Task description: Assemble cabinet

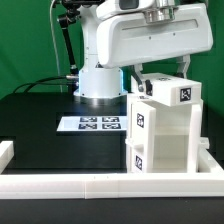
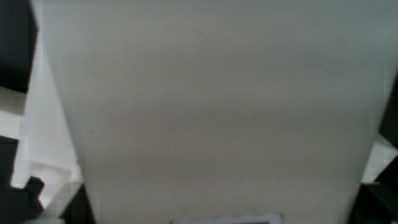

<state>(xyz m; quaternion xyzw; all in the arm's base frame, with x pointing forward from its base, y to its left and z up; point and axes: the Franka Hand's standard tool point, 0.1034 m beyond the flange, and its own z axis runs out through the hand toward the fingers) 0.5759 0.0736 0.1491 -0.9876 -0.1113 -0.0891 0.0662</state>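
The white cabinet [image 1: 165,135] stands upright at the exterior view's right, with black-and-white tags on its front and top. It rests against the white rim at the table's front. My gripper [image 1: 161,74] hangs directly over its top, with a dark finger down either side of the uppermost part. In the wrist view a blurred white panel of the cabinet [image 2: 214,110] fills nearly the whole picture, very close to the camera. My fingers are hidden there, so I cannot tell whether they press on the cabinet.
The marker board [image 1: 97,124] lies flat on the black table at the centre. The arm's white base [image 1: 100,80] stands behind it. A white rim [image 1: 100,186] runs along the table's front, with a raised end [image 1: 6,152] at the exterior view's left.
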